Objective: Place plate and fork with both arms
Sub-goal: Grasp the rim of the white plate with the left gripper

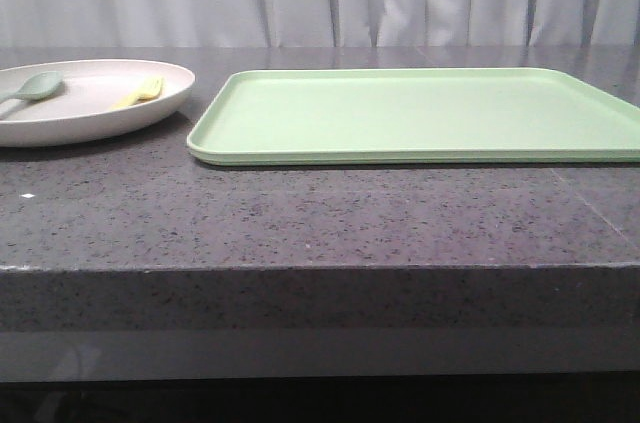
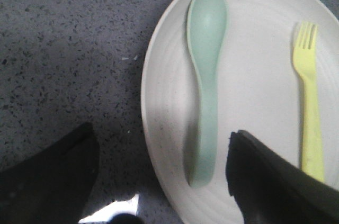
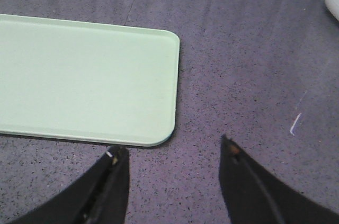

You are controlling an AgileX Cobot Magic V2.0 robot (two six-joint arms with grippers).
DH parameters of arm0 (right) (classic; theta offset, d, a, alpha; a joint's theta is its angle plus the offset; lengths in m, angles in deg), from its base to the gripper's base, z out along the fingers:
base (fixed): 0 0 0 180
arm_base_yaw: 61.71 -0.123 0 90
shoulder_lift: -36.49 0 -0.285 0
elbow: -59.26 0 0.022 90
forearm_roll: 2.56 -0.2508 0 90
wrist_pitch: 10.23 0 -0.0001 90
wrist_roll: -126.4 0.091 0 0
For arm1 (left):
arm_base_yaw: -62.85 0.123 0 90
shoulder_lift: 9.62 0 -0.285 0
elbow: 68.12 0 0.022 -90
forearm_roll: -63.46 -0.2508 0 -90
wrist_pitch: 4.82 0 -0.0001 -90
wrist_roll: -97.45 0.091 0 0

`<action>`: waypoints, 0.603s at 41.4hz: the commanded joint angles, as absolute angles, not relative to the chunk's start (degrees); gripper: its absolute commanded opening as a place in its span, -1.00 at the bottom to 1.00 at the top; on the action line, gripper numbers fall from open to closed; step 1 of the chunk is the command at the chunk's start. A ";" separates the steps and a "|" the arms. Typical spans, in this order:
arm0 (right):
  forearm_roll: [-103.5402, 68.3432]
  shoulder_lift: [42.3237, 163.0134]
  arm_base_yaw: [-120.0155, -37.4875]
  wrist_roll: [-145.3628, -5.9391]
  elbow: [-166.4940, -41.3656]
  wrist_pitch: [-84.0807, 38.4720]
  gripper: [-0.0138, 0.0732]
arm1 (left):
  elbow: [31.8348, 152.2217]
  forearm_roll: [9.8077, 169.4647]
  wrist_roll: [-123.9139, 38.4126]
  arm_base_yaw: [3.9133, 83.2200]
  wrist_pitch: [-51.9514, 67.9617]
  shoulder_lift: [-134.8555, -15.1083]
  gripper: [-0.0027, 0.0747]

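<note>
Nothing placed: your plate (image 1: 90, 108) sat left of the tray (image 1: 420, 113), fork (image 1: 140, 93) inside. Left gripper (image 2: 161, 173) and right gripper (image 3: 172, 155) gaped, empty.

The tray (image 1: 415, 113) is taking up the middle and right of the table (image 1: 300, 223), lying flat and bare inside, so nothing is blocking a way down onto it from above. At its nine o'clock the plate (image 1: 90, 118) is sitting just beside it, with a narrow strip of bare table between their rims. Inside the plate, the spoon (image 2: 206, 75) and the fork (image 2: 309, 102) are lying apart, leaving an open lane of plate floor between them. From the tray's six o'clock edge to the table's front edge, a broad band of stone is lying open.

The left gripper (image 2: 159, 181) is hanging with its jaws spread, straddling the plate's rim. The right gripper (image 3: 172, 181) is hanging spread over bare table beside a tray corner.
</note>
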State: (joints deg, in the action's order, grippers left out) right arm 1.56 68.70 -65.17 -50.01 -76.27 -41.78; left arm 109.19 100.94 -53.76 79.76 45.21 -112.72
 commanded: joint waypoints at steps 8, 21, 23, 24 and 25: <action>1.79 69.48 -64.86 -50.66 -78.17 -37.02 0.27 | 114.66 107.26 -53.01 79.85 44.70 -117.66 0.14; 1.79 69.48 -64.86 -50.66 -78.17 -37.02 0.27 | 115.58 113.02 -50.52 79.85 45.11 -121.76 0.05; 1.79 69.48 -64.86 -50.66 -78.17 -37.02 0.27 | 115.58 113.02 -50.52 79.85 45.20 -122.05 0.00; 1.79 69.48 -64.86 -50.66 -78.17 -37.02 0.27 | 115.58 113.02 -50.52 79.85 45.20 -122.06 -0.03; 1.79 69.48 -64.86 -50.66 -78.17 -37.02 0.27 | 115.58 113.02 -50.52 79.85 45.20 -122.17 -0.08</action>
State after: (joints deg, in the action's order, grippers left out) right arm 1.56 68.70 -65.17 -50.01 -76.27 -41.78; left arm 113.82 110.10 -50.88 79.76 45.56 -124.38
